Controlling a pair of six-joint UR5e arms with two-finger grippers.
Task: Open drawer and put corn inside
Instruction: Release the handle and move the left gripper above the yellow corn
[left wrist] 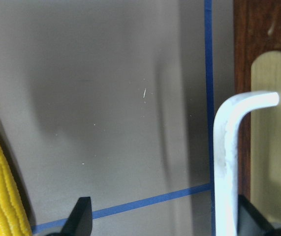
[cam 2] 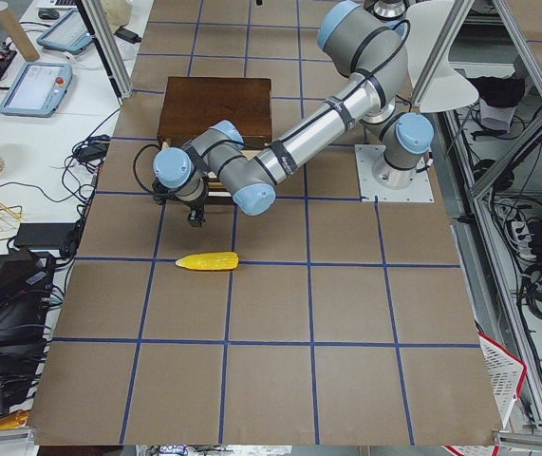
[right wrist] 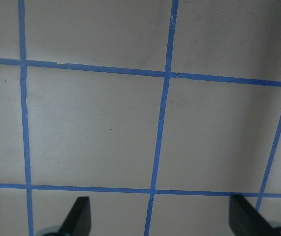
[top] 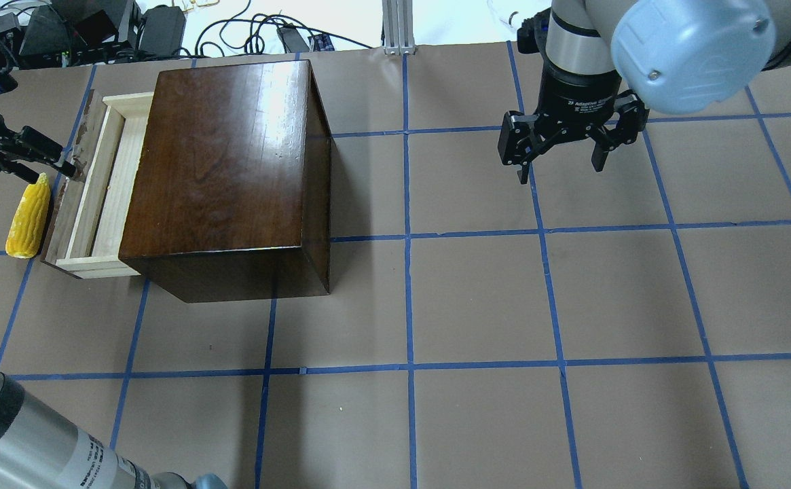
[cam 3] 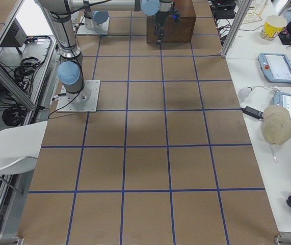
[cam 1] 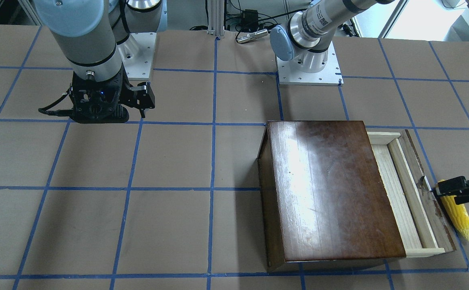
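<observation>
Left fingers [left wrist: 82, 214] sit apart around the white handle [left wrist: 226, 147] — drawer [cam 1: 395, 193] partly out, corn [cam 1: 457, 215] lying just beside its front, handy for loading — right fingers [right wrist: 79, 216] spread, idle.

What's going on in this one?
The left end effector is open at the front of the drawer, with the white handle between its fingers. The drawer is pulled partway out of the cabinet, and the part that shows holds nothing. The corn lies on the table just outside the drawer front, not yet picked up. The right end effector hangs open over the table, far from the cabinet.
</observation>
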